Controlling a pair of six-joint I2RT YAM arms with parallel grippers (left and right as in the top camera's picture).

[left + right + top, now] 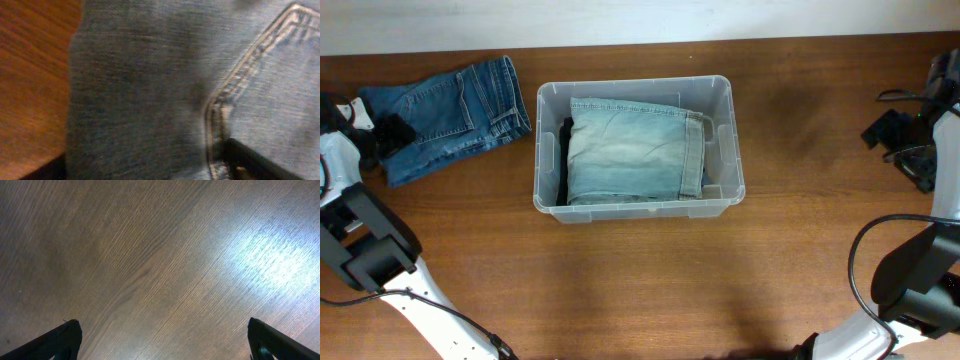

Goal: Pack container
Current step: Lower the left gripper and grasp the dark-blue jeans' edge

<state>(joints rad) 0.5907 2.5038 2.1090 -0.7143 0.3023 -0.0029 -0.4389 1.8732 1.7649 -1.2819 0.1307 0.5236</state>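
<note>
The clear plastic container point(640, 209) stands mid-table. Folded light-blue jeans point(630, 150) fill it, with a dark garment point(563, 150) along their left side. Darker blue jeans point(455, 110) lie on the table at the far left. My left gripper point(382, 135) is down on their left end. In the left wrist view its fingers point(150, 172) are spread wide, with the denim point(140, 90) and a stitched pocket point(270, 85) pressed close between them. My right gripper point(910, 150) is open and empty at the far right, over bare wood point(165, 340).
The wooden table point(640, 290) runs to a white wall at the back. Black cables point(900, 100) trail from the right arm near the right edge. The arm bases stand at the front left point(370, 260) and front right point(920, 270).
</note>
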